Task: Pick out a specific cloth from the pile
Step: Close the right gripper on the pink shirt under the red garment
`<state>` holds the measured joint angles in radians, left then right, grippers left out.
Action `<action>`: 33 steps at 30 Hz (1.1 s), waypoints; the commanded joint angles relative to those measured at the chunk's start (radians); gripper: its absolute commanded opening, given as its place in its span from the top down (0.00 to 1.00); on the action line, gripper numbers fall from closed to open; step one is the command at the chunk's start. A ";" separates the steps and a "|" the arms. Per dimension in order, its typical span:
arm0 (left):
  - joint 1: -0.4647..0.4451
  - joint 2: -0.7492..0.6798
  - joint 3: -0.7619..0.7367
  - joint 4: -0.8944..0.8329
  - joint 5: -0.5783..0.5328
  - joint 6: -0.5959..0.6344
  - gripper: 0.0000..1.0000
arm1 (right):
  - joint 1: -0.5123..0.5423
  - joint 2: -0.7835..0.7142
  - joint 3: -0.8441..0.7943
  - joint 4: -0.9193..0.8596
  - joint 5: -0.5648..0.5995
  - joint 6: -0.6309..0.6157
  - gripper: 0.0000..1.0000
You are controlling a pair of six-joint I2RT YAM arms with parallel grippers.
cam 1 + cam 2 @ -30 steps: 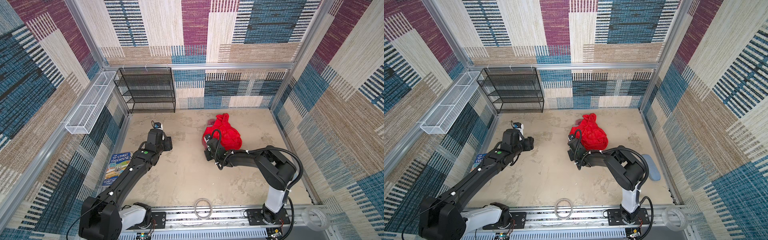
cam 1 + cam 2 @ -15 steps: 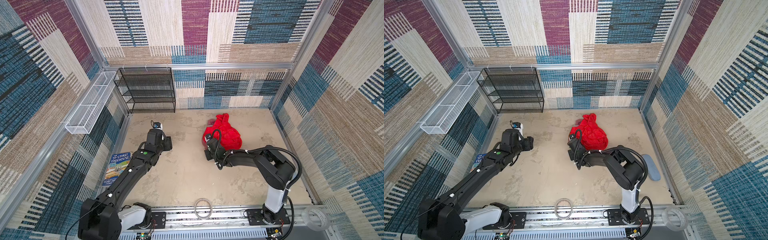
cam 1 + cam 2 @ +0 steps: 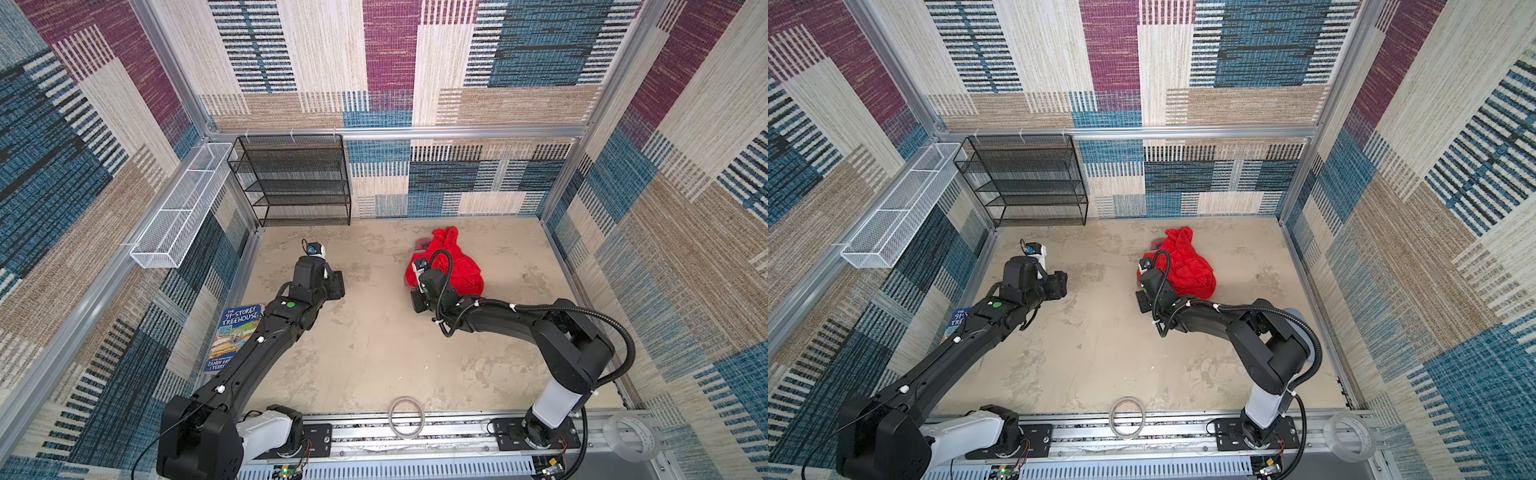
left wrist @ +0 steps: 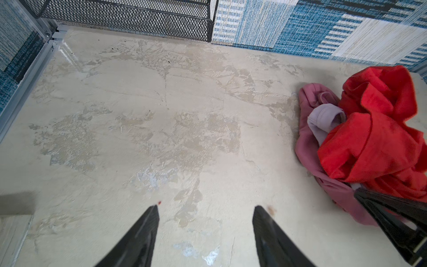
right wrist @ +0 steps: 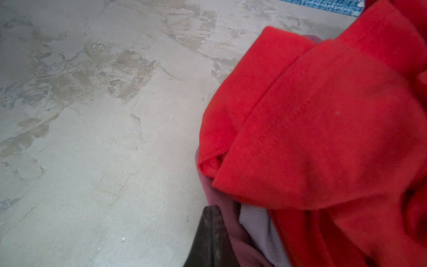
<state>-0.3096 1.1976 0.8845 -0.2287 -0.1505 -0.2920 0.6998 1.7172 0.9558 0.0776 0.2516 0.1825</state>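
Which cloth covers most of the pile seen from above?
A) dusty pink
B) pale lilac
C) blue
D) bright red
D: in both top views the bright red cloth drapes over the pile. The dusty pink cloth and pale lilac cloth only peek out at its edge in the left wrist view.

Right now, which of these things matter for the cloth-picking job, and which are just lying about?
Job:
pink cloth, the one wanted
pile it lies in, with red cloth and lilac cloth
right gripper, shut above its edge

Lying about:
book
black mesh shelf
white wire basket
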 commanded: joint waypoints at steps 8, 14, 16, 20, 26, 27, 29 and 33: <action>-0.001 0.012 0.016 0.009 0.008 0.009 0.32 | -0.073 -0.088 -0.033 0.045 -0.173 0.057 1.00; 0.000 0.006 0.022 0.003 0.007 0.011 0.32 | -0.110 -0.156 -0.048 0.044 -0.251 0.063 1.00; 0.000 0.003 0.024 0.001 0.009 0.009 0.32 | -0.123 -0.185 -0.047 0.035 -0.266 0.064 1.00; 0.000 0.000 0.024 0.002 0.004 0.011 0.32 | -0.147 -0.235 -0.043 0.023 -0.297 0.061 1.00; 0.000 -0.007 0.022 0.003 0.016 0.002 0.32 | -0.179 -0.292 -0.037 -0.004 -0.301 0.051 1.00; 0.000 -0.006 0.022 0.003 0.013 0.001 0.32 | -0.184 -0.304 -0.042 0.000 -0.298 0.046 1.00; 0.000 -0.008 0.021 0.003 0.012 -0.003 0.32 | -0.189 -0.323 -0.051 0.004 -0.288 0.042 1.00; 0.000 -0.010 0.021 0.006 0.021 -0.005 0.32 | -0.191 -0.316 -0.066 0.001 -0.303 0.034 1.00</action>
<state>-0.3096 1.1942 0.9020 -0.2329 -0.1459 -0.2928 0.5083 1.3991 0.9028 0.0711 -0.0425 0.2253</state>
